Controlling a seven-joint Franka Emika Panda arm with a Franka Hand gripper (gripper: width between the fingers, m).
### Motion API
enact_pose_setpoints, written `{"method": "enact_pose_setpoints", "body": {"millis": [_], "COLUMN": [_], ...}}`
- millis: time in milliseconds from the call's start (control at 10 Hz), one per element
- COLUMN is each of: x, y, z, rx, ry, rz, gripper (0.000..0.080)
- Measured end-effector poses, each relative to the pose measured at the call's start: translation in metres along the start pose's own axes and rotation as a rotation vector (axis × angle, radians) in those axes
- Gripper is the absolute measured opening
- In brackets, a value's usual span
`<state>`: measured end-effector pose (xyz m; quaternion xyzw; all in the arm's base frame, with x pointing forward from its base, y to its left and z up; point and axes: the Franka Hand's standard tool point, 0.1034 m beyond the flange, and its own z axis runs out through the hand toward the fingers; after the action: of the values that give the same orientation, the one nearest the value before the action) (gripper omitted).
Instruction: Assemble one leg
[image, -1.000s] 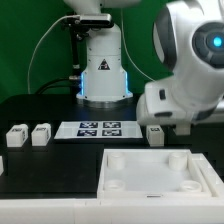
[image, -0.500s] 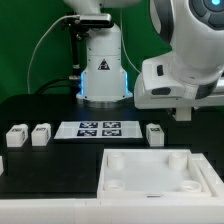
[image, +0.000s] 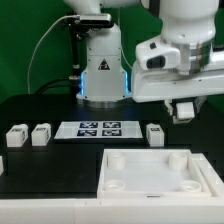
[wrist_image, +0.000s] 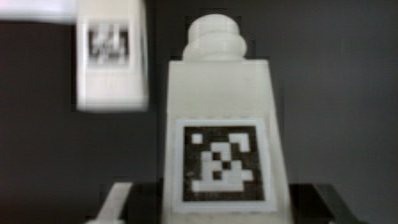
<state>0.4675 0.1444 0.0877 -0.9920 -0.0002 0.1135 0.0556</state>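
My gripper (image: 183, 110) hangs above the table at the exterior view's right. In the wrist view it (wrist_image: 217, 205) is shut on a leg (wrist_image: 217, 120), a white block with a rounded peg at its end and a black-and-white tag on its face. A finger (wrist_image: 121, 198) shows on each side of the block. Another leg (image: 155, 133) lies on the black table below the gripper; it also shows blurred in the wrist view (wrist_image: 111, 55). Two more legs (image: 17, 136) (image: 41, 133) lie at the exterior view's left.
The large white square tray-like piece (image: 150, 172) lies at the front right. The marker board (image: 98, 128) lies in the middle. The arm's white base (image: 103, 70) stands behind it, before a green backdrop.
The gripper has risen from the table near the right-hand leg and shifted slightly, carrying a leg up with it. The legs on the table have not moved.
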Motion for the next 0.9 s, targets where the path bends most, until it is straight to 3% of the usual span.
{"method": "enact_pose_setpoints", "body": {"millis": [200,400,500,600,900], "x": [0.034,0.063,0.064,0.057,0.061], "y": [0.003,0.008,0.009,0.011,0.016], "z": [-0.022,-0.046,-0.045,-0.039,-0.034], "rx": [0.013,0.009,0.007,0.005,-0.006], "ry": [0.226,0.387,0.460,0.426,0.448], "rz": [-0.053,-0.119,-0.121,-0.120,-0.153], "gripper": [0.0294,0.0294,0.0294,0.0294,0.0294]}}
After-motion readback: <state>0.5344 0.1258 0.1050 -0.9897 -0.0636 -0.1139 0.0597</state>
